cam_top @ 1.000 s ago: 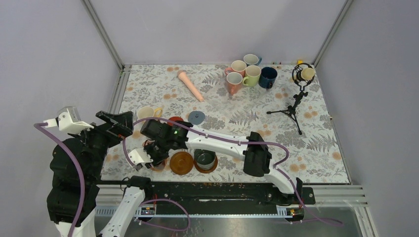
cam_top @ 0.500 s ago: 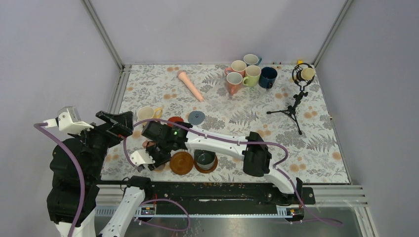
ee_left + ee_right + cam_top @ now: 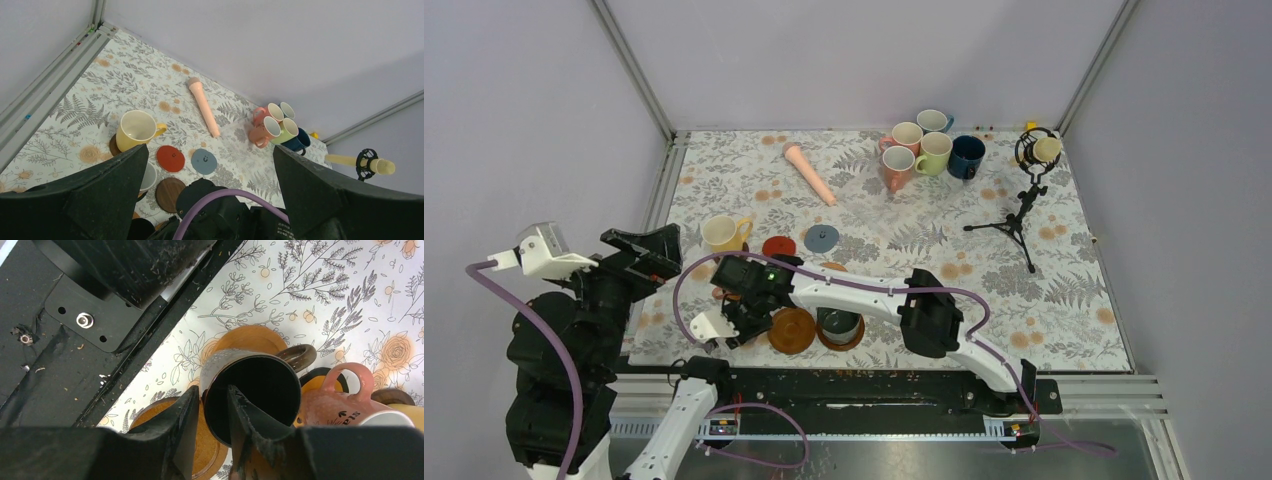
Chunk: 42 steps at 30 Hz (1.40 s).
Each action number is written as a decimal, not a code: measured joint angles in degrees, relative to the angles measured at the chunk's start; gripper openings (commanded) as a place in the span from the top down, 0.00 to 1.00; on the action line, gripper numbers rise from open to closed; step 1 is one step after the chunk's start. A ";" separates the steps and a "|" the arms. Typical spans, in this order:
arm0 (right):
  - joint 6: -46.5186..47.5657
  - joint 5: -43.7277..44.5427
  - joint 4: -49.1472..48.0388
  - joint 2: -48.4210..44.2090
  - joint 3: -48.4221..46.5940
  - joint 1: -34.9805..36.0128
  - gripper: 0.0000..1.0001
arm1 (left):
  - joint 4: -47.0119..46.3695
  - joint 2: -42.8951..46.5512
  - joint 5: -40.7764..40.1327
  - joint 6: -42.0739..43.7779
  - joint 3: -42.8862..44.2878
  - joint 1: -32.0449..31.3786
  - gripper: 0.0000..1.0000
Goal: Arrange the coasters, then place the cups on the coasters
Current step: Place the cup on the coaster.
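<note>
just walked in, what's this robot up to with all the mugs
The right gripper straddles the rim of a dark mug, one finger inside and one outside, at an orange coaster near the front left. Whether it is clamped is unclear. A pink mug and a yellow mug already sit on coasters nearby. The left gripper hangs open and empty. A red coaster and a grey coaster lie bare, and more mugs wait at the far edge.
</note>
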<state>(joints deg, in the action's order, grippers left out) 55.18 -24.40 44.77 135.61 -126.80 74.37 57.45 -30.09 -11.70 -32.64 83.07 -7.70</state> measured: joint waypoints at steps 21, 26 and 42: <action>0.52 0.33 0.76 0.37 -1.70 0.48 0.89 | 0.00 0.00 -1.22 0.26 -0.24 -0.31 0.01; 0.59 0.87 0.74 1.68 -2.84 0.50 0.89 | -0.04 0.00 -1.22 0.26 -0.24 -0.39 0.01; 0.96 1.44 -0.11 3.21 -4.59 0.57 0.78 | -0.07 0.00 -1.22 0.26 -0.74 -0.48 0.01</action>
<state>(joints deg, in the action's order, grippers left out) 56.14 -22.96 44.66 138.82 -131.39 74.94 57.39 -30.09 -12.93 -32.38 82.32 -8.19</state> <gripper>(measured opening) 0.216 0.985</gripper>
